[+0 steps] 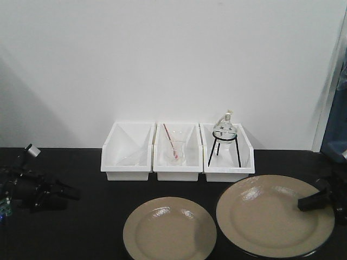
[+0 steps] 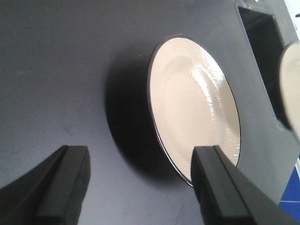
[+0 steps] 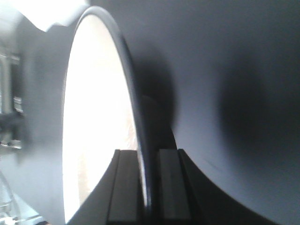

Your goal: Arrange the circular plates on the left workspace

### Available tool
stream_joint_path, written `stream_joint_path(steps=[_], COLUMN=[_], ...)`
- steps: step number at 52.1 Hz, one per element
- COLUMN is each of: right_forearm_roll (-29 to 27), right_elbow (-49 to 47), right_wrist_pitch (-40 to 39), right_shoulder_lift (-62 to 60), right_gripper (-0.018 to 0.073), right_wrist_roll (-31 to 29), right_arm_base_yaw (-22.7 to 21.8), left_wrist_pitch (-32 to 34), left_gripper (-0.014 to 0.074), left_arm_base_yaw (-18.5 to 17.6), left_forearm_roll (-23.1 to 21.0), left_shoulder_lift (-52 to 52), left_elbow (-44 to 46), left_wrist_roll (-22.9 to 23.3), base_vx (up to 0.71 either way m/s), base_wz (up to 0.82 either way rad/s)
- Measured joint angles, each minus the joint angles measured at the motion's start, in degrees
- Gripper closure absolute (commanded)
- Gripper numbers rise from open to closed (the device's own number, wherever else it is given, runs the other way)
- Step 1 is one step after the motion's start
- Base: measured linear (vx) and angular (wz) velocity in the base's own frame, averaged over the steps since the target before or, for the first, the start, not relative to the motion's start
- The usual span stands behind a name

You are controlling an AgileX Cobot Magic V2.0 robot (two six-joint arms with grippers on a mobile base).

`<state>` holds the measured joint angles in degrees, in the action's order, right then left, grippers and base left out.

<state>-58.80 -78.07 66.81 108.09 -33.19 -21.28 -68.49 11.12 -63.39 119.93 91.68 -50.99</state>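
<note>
Middle bin (image 1: 177,174) holds a beaker (image 1: 176,150) with a rod (image 1: 169,135); right bin (image 1: 227,174) holds a flask (image 1: 224,129) on a stand (image 1: 238,158). Right gripper (image 3: 147,154) pinches the right plate (image 1: 275,215) by its rim. Left gripper (image 2: 140,154) gapes near the left plate (image 1: 169,228) on the counter (image 1: 92,233).

The black top (image 1: 87,227) is running flat from left edge to right. Three white bins are sitting on it in a row at the rear edge, about the middle, their sides touching: left bin (image 1: 128,157), middle bin (image 1: 177,157), right bin (image 1: 226,157). The left plate (image 1: 169,230) is lying flat by the front edge, before the middle bin and apart from it. My right claw (image 3: 148,154) is pinching the right plate (image 1: 274,216) by its rim toward the front right corner; I cannot tell whether it is touching the top.
</note>
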Motion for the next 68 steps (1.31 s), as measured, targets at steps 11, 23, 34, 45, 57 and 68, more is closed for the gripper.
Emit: stream_joint_path(steps=[11,23,34,45,57,68], right_forearm_roll=[-4.7,-11.4,-14.4,-22.5,-26.9,-28.0], right_elbow=[-0.6,-0.6,-0.6,-0.6,-0.6,-0.6], right_wrist_pitch=[-2.7,-12.6,-18.8,-21.7,-23.4,-23.5], right_shoulder_lift=[1.0,5.8,10.1,13.8,15.6,15.6], right_gripper=[0.0564,0.0564,0.0564,0.0563,0.0449,0.0185], right_wrist_roll=[0.1,-2.2,-4.7,-10.8,-18.5,-26.3], right_arm_base_yaw=[9.3,18.9,23.7,26.2,27.3,27.7], left_wrist_pitch=[-0.1,-0.1,-0.1,-0.1,-0.1,-0.1], left_gripper=[0.0045,0.0045,0.0045,0.0045,0.0045,0.0045], left_arm_base_yaw=[0.0,0.0,0.0,0.0,0.0,0.0], left_forearm_roll=[0.8,0.9,0.9,0.9,0.9,0.9], left_shoulder_lift=[0.0,0.0,0.0,0.0,0.0,0.0], left_elbow=[0.0,0.0,0.0,0.0,0.0,0.0], left_wrist_roll=[1.9,2.2,2.4,2.4,2.4,2.4], base_vx=[0.0,0.0,0.0,0.0,0.0,0.0], base_wz=[0.0,0.0,0.0,0.0,0.0,0.0])
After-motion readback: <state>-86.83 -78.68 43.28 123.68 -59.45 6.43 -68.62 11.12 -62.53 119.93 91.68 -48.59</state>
